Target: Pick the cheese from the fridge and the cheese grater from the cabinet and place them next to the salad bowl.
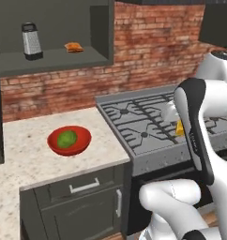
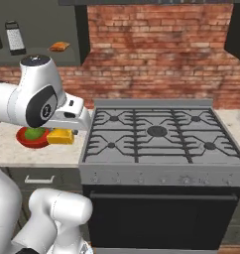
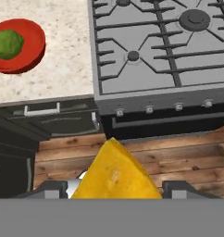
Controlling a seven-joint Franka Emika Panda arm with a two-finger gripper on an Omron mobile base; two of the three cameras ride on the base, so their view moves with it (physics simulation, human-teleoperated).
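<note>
My gripper (image 3: 115, 190) is shut on the cheese (image 3: 115, 176), a yellow-orange wedge held above the wooden floor in front of the stove. From the right base the cheese (image 2: 60, 136) hangs under the hand, just beside the salad bowl (image 2: 32, 136). From the left base a corner of the cheese (image 1: 180, 127) peeks out from behind my forearm. The red salad bowl (image 1: 68, 139) with its green ball rests on the pale counter (image 1: 26, 154). The cheese grater (image 1: 32, 41) stands upright on the open cabinet shelf (image 1: 54, 58). The fridge is out of view.
A grey gas stove (image 2: 156, 131) with an oven below adjoins the counter on its right. A flat orange-brown item (image 1: 74, 47) lies on the shelf to the right of the grater. Dark drawers (image 1: 85, 187) sit under the counter. A brick wall (image 2: 156, 54) backs everything.
</note>
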